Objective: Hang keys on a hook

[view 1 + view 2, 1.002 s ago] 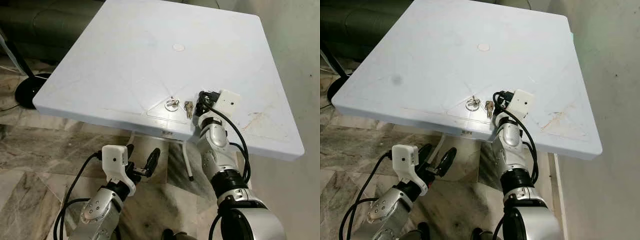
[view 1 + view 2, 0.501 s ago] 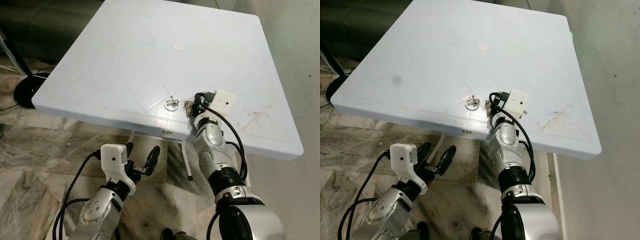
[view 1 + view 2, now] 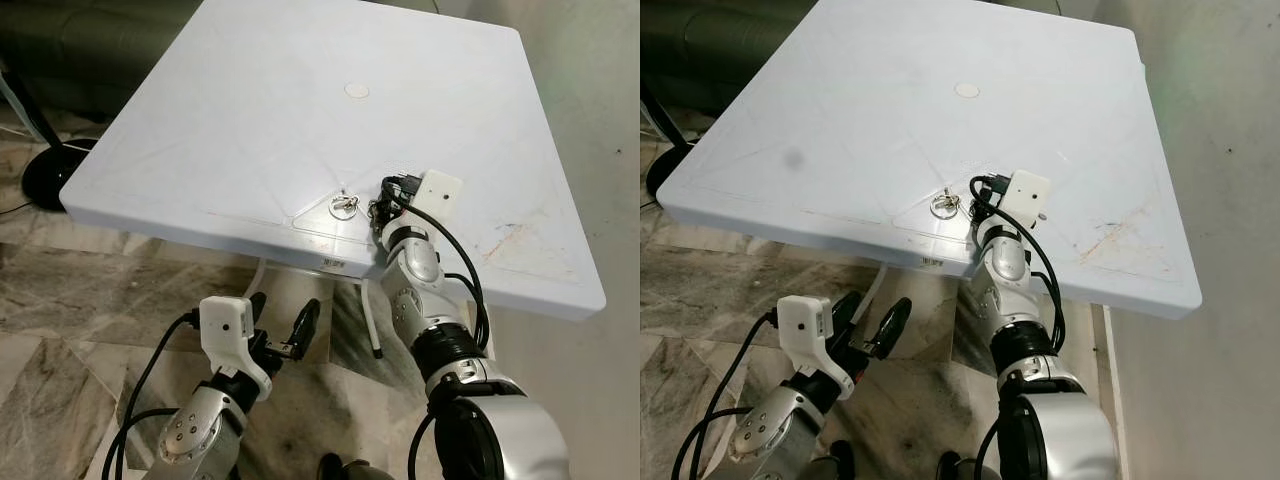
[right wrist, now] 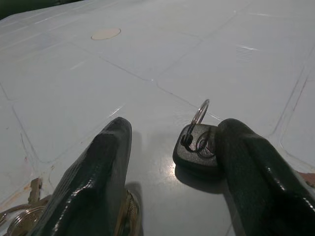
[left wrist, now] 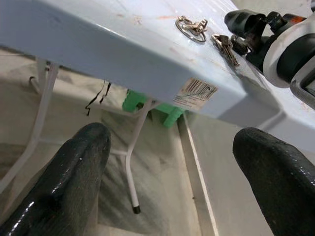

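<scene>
While the white desk (image 3: 250, 110) fills the upper part of both eye views, its near edge is seen running across the middle of the frame, with marble floor (image 3: 60, 330) below it and a pale wall (image 3: 1230, 150) close along its right edge. Wide bare surface is left on the desk toward the upper left of the frame, marked only by a small round cap (image 3: 356, 90) near its centre.

The right claw (image 3: 381, 208) is laid on the desk just inside the near edge, slightly right of the frame's centre. In the right wrist view its two black fingers (image 4: 96, 172) are spread well apart with the tips down at the surface; nothing is clamped between them. A black key fob (image 4: 197, 150) with a thin wire ring lies in the gap, touching or almost touching the inner side of one finger. The keys (image 3: 345, 206), a ring with metal keys, lie just beside that claw toward the left of the eye views, near the desk edge; part of them is seen in the lower left corner of the right wrist view.

The left claw (image 3: 283, 325) is held below the desk edge in the lower left of the frame, over the floor, its fingers (image 5: 64, 177) wide apart and empty. A barcode label (image 5: 196, 92) is stuck on the desk rim, and white legs (image 5: 135, 147) are seen beneath.
</scene>
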Controlling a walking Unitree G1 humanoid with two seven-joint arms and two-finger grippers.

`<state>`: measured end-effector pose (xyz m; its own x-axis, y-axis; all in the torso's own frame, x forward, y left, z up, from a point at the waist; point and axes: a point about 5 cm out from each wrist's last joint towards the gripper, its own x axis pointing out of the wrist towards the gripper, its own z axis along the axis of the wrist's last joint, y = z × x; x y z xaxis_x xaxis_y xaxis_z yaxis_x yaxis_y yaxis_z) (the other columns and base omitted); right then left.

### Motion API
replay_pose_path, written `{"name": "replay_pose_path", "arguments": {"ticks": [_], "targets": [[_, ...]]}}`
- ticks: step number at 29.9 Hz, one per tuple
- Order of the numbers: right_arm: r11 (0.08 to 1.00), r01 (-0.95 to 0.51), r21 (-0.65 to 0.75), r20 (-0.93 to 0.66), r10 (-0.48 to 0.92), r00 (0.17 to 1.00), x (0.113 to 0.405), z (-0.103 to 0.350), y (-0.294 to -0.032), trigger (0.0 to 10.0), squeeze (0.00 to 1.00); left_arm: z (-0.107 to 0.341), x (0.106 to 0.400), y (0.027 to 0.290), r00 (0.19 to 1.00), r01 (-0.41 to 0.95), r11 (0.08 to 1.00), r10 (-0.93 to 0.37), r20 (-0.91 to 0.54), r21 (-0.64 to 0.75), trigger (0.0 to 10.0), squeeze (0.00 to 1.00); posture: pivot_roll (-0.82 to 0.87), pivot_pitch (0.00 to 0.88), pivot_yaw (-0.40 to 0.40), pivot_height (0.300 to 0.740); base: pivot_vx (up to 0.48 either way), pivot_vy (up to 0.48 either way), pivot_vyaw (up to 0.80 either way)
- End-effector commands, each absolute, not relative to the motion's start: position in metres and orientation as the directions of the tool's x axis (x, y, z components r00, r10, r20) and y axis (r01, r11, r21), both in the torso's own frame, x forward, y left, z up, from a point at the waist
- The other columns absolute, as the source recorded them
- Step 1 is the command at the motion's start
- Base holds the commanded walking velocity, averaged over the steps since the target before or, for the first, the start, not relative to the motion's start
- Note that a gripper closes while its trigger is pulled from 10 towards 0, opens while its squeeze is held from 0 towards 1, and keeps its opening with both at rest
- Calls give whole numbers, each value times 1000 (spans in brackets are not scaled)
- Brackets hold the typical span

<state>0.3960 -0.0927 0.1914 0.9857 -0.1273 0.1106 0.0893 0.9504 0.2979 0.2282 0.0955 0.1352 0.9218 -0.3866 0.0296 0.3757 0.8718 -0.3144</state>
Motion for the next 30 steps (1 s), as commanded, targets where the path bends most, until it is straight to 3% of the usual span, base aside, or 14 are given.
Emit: {"name": "replay_pose_path", "arguments": {"ticks": [1,26,28,30], "targets": [[948,118,295,96,-152,984,396,189,-96,10000,0,136,224,92,918,382,863,-396,29,-329,10000,0,175,317,-129,740,0,0,0],[963,78,259,136,-116,984,406,210,-91,10000,0,136,216,90,926,360,865,-378,17,-348,10000,0,188,341,-145,740,0,0,0],[963,82,257,124,-117,985,407,209,-92,9059,0,136,216,90,927,356,867,-375,16,-350,10000,0,189,345,-149,740,0,0,0],[965,88,249,118,-120,986,407,207,-93,8863,0,136,215,90,928,355,867,-373,15,-350,10000,0,187,348,-149,740,0,0,0]]}}
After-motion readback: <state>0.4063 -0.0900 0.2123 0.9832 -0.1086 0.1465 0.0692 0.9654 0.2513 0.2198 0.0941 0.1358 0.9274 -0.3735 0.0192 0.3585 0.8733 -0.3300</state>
